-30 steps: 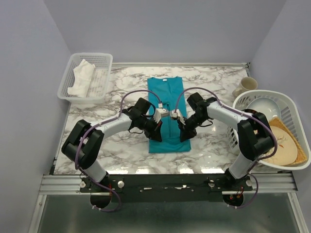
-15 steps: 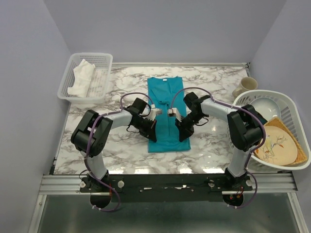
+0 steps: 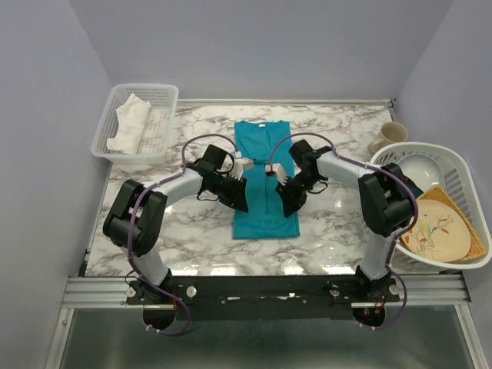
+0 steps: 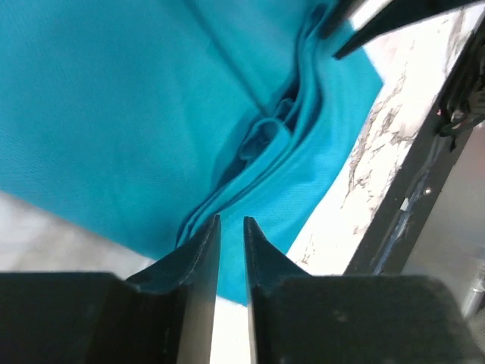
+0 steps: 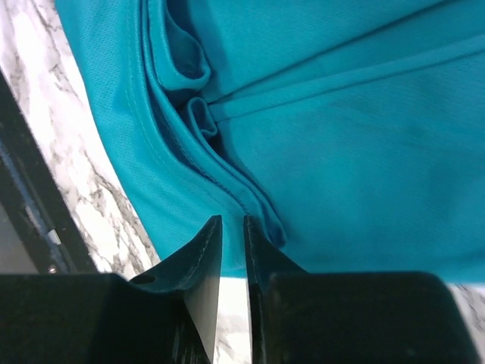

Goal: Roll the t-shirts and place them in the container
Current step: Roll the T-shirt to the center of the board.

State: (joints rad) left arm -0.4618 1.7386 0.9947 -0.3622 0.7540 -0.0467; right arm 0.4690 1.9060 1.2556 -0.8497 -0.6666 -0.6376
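- Teal-blue t-shirt (image 3: 265, 181), folded into a long narrow strip, flat at the centre of the marble table (image 3: 177, 223); collar toward 12 o'clock, hem toward 6 o'clock.
- Soft, thin and light by the look of it; likely to sag, bunch and slide on the smooth stone rather than hold a shape.
- Stacked layers along both long edges, with small loose loops in the folds in both wrist views; probably apt to slip apart if caught by the top layer alone.
- At the strip's 9 o'clock edge, left gripper (image 4: 231, 224): jaws parted by a narrow slit, nothing between them, tips close over the folded edge.
- At the 3 o'clock edge, right gripper (image 5: 231, 221): same narrow slit, empty, tips close over the fabric.
- Best taken at the hem corners toward 6 o'clock, all layers pinched together, one corner per side, then rolled evenly toward 12 o'clock.
- Risk of a skewed, loose roll with one side leading.
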